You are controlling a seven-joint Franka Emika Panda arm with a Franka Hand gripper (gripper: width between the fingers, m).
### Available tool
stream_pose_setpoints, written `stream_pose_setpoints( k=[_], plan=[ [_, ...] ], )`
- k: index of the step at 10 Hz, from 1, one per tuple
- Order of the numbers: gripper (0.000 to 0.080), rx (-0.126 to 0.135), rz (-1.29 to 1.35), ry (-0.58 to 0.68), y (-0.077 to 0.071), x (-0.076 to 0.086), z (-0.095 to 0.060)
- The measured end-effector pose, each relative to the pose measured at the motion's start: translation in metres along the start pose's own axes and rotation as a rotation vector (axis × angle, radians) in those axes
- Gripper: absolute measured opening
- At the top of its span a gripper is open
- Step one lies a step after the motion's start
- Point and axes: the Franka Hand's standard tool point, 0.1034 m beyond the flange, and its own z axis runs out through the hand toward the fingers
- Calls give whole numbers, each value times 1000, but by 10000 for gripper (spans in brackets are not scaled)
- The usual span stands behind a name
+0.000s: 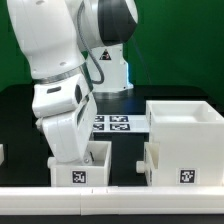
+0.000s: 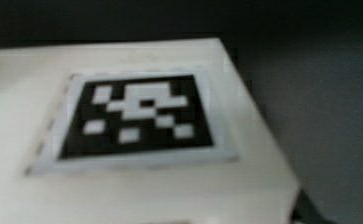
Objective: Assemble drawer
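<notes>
A small white drawer tray (image 1: 92,170) with a square tag on its front stands at the front, left of centre in the exterior view. My gripper (image 1: 76,158) reaches down onto its left side. The fingers are hidden behind the white hand and the tray wall, so I cannot tell how the jaws stand. The large white casing (image 1: 186,140) stands to the exterior view's right, apart from the tray, with a tag low on its front. The wrist view is blurred and very close. It shows a white tray surface (image 2: 249,60) bearing a black-and-white tag (image 2: 139,115).
The marker board (image 1: 112,124) lies flat on the black table behind the tray. A white rail (image 1: 110,205) runs along the front edge. Another white part (image 1: 2,155) shows at the far left edge. The arm's base (image 1: 108,72) stands at the back.
</notes>
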Motion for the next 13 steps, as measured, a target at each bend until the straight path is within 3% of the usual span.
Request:
stream_pose_setpoints(
  k=[1, 2, 3, 4, 11, 12, 13],
  plan=[
    [439, -11, 2, -2, 1, -1, -2],
    [571, -56, 9, -15, 2, -7, -9],
    [571, -88, 31, -12, -1, -16, -11],
    [634, -116, 45, -8, -5, -25, -9],
    [649, -105, 61, -3, -6, -20, -4],
    [542, -105, 61, -3, -6, -20, -4],
    [542, -105, 61, -3, -6, -20, -4]
  ],
)
